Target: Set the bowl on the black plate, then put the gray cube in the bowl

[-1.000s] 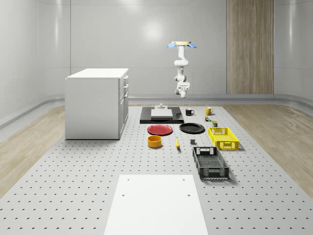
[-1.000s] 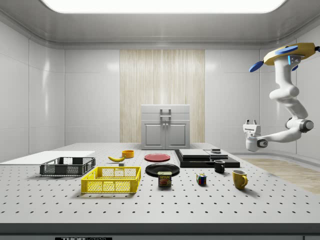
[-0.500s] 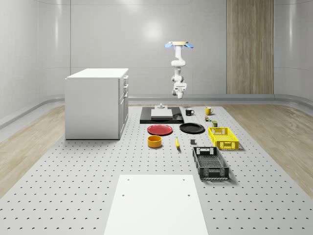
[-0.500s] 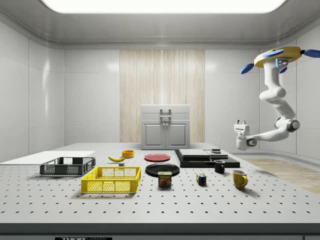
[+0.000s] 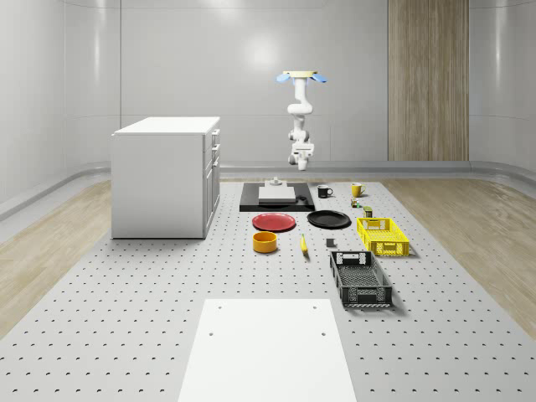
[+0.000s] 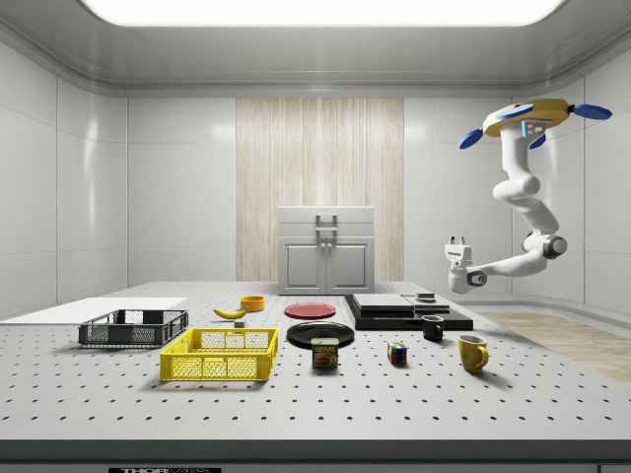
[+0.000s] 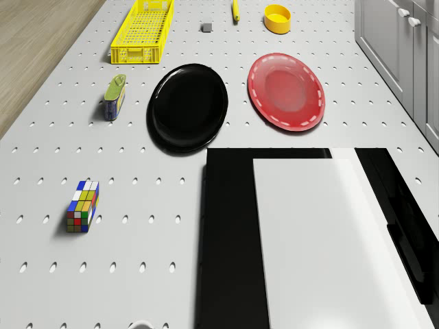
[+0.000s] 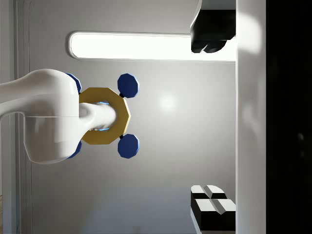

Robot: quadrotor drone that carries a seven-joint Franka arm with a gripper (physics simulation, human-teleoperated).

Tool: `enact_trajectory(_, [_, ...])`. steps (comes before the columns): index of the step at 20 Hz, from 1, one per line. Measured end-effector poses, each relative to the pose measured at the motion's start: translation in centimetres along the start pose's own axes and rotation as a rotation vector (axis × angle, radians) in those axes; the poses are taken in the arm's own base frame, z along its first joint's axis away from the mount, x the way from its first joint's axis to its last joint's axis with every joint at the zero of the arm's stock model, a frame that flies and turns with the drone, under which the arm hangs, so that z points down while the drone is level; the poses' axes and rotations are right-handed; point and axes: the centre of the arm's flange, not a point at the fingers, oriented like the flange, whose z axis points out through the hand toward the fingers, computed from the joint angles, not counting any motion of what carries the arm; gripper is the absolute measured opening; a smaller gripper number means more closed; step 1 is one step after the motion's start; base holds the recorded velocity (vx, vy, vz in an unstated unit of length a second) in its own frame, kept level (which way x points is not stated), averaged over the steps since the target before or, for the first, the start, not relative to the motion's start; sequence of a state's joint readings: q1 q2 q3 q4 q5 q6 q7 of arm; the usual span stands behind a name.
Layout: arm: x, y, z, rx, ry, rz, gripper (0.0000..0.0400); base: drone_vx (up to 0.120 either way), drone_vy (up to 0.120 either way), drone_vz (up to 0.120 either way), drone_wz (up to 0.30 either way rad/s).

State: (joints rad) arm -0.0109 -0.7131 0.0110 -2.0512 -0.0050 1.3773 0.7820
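While you watch the whole-scene view, the perforated table carries everything. The drone hovers high at 12 o'clock from the black slab, its arm hanging beneath. The black plate lies bare at 5 o'clock from that slab. The yellow bowl sits on the table at 8 o'clock from the plate, well apart. The gripper points upward in the air, fingers spread wide, holding nothing. The gray cube rests at 6 o'clock from the plate.

Bright overhead ceiling light, soft shadows
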Motion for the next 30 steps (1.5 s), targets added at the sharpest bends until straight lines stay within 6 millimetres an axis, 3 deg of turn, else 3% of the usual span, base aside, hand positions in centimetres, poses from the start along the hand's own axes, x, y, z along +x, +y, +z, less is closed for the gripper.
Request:
enact_trajectory(14, [-0.9, -0.8, 0.1, -0.076, 0.091, -0.002, 0.04, 0.12, -0.12, 0.0, 0.0])
enact_trajectory(22, [-3.4, -3.1, 1.2, -0.33, 0.352, -0.007, 0.04, 0.12, -0.12, 0.0, 0.0])
enact_trajectory(26, [-5.7, -5.4, 3.9, -0.635, 0.657, -0.013, 0.04, 0.12, -0.12, 0.0, 0.0])
enact_trajectory(30, [-7.2, -6.8, 9.9, -1.089, 1.108, -0.021, 0.04, 0.12, -0.01, 0.0, 0.0])
